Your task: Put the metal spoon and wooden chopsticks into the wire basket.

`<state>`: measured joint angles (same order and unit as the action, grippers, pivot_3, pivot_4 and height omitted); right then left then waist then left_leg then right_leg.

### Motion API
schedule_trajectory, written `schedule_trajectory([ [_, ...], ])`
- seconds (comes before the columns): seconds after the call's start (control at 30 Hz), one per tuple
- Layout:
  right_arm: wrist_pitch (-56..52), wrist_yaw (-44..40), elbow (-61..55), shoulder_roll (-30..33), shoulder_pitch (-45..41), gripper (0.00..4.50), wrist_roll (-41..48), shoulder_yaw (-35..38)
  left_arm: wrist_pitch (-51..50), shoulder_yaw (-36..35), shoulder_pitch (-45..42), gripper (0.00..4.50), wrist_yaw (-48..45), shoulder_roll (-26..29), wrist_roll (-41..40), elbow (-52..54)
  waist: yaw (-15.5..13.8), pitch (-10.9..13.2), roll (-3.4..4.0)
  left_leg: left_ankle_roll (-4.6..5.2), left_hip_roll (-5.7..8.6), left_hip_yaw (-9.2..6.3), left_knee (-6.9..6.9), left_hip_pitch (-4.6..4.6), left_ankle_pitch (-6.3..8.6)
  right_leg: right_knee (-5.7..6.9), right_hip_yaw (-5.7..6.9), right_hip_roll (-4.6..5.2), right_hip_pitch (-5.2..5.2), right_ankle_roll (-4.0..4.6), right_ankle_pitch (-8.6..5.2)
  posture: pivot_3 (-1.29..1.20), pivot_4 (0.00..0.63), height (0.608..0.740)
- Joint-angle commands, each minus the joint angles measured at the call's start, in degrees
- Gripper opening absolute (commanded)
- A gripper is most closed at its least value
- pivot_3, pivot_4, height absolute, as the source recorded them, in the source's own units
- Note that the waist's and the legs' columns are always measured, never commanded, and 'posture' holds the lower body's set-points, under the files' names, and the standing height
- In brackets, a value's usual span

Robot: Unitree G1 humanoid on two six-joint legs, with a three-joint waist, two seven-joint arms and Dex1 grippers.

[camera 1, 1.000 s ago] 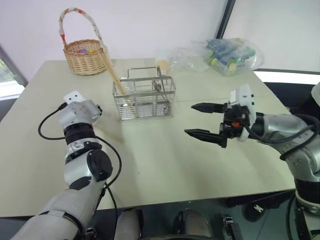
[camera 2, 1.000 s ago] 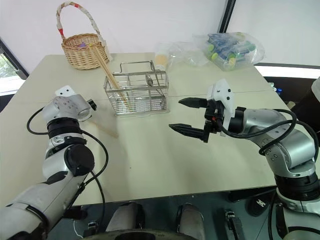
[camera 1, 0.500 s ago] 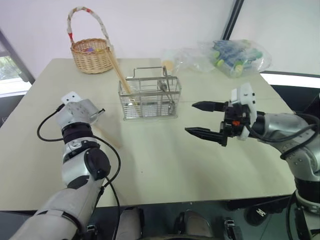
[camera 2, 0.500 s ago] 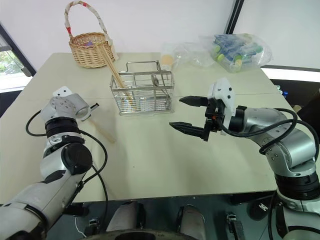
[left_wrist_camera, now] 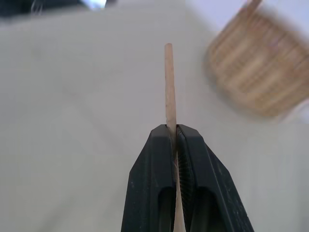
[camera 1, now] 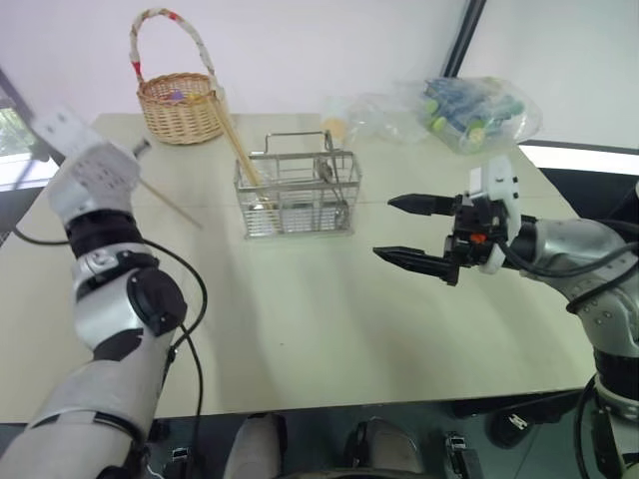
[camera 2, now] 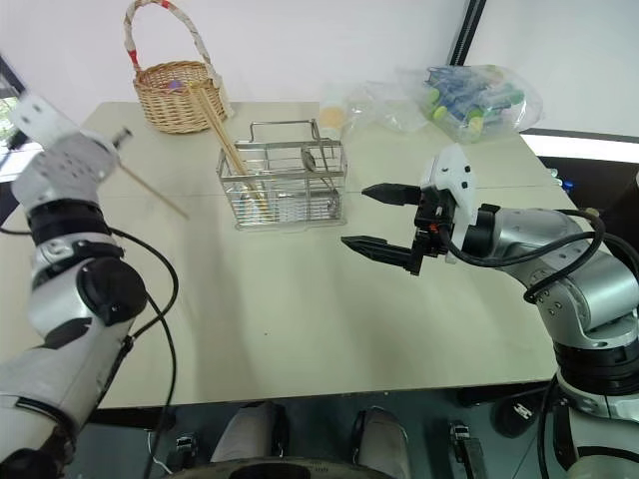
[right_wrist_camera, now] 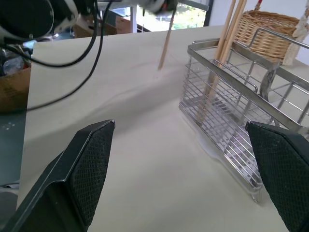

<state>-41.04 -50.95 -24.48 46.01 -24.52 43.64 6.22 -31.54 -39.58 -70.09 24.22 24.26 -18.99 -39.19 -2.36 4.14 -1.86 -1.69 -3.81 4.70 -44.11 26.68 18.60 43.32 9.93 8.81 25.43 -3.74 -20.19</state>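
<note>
Since a second ago, the left pincer (left_wrist_camera: 175,145) has been closed and raised off the desk (camera 1: 329,299), and a single wooden chopstick (camera 1: 170,203) has been carried up with it; the right arm has not been shifted. That chopstick is pinched between the two black fingers (left_wrist_camera: 153,166) partway along its length, with one end sticking out beyond the tips and the other slanting down toward the desk, clear of the surface. The right pincer (camera 1: 407,232) is held wide apart and empty above the desk, just to the right of the wire basket (camera 1: 297,195). Two more chopsticks (camera 1: 238,145) are already stood at a lean in the basket's left compartment, and the metal spoon (camera 1: 326,172) can be made out in a right-hand compartment, handle down. A round wicker basket (camera 1: 180,107) and some plastic bags (camera 1: 439,112) are set at the far edge, well apart from the work. The stick is judged to be very light, stiff and smooth, so it could be pivoted or slid in a narrow pinch; a hold near the middle is thought best, leaving the lower end free to be threaded into the left compartment.
</note>
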Motion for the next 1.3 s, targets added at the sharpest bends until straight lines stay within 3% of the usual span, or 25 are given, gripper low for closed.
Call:
schedule_trajectory([
  [0.03,-0.13,0.51,-1.28,0.25,-0.14,4.5,1.03,2.12,8.4,1.04,-7.91,0.04,-10.45,0.85,-5.76,3.39,0.03,0.0,-0.01,0.0,0.01,0.01,-0.02,0.0,0.0,-0.01,0.0,0.01,-0.02,0.0,0.0,0.0,0.15,0.62],
  [0.27,0.2,2.08,-1.61,-0.35,-0.51,4.5,1.22,2.52,6.39,5.74,-12.06,0.04,-23.68,-0.01,-11.68,6.57,0.46,-0.07,0.23,0.04,0.01,0.09,0.02,-0.18,0.01,0.03,0.07,0.0,-0.1,0.0,0.0,0.0,0.15,0.62],
  [0.43,0.54,5.31,-0.26,-2.2,-1.67,4.5,0.32,2.86,2.64,14.45,-8.56,0.04,-32.44,-0.17,-9.92,10.76,1.28,-0.05,0.2,0.03,0.0,0.05,0.01,-0.17,-0.01,0.2,0.08,-0.17,-0.03,0.0,0.0,0.0,0.15,0.62],
  [0.57,0.63,6.28,-1.67,-2.44,-0.57,4.5,0.38,3.45,5.23,23.03,-4.09,0.04,-38.59,-0.97,-5.61,15.32,1.77,-0.04,0.22,0.04,0.0,0.08,0.0,-0.13,-0.01,0.19,0.07,-0.15,-0.03,0.0,0.0,0.0,0.15,0.62],
  [1.1,-1.81,8.27,-2.81,-0.95,-1.02,4.5,2.87,6.41,15.44,30.22,11.96,0.04,-38.58,-10.82,0.93,22.34,1.59,-0.06,0.31,0.08,0.0,0.11,0.0,-0.15,0.0,0.09,0.06,-0.12,-0.07,0.01,0.0,0.0,0.15,0.62],
  [1.2,-1.72,8.35,-2.29,-1.11,-1.24,4.5,2.52,6.01,14.64,30.48,14.34,1.08,-38.55,-12.38,0.31,24.86,1.63,-0.06,0.29,0.11,0.0,0.1,-0.01,-0.11,0.02,0.03,0.06,-0.13,-0.08,0.01,0.0,0.0,0.15,0.62],
  [1.3,-1.61,8.34,-1.87,-1.22,-1.36,4.5,2.2,5.7,13.22,30.03,15.26,2.53,-38.26,-12.99,-0.23,26.92,1.63,-0.05,0.28,0.12,0.0,0.1,0.0,-0.1,0.03,0.01,0.07,-0.13,-0.07,0.01,0.0,0.0,0.15,0.62],
])
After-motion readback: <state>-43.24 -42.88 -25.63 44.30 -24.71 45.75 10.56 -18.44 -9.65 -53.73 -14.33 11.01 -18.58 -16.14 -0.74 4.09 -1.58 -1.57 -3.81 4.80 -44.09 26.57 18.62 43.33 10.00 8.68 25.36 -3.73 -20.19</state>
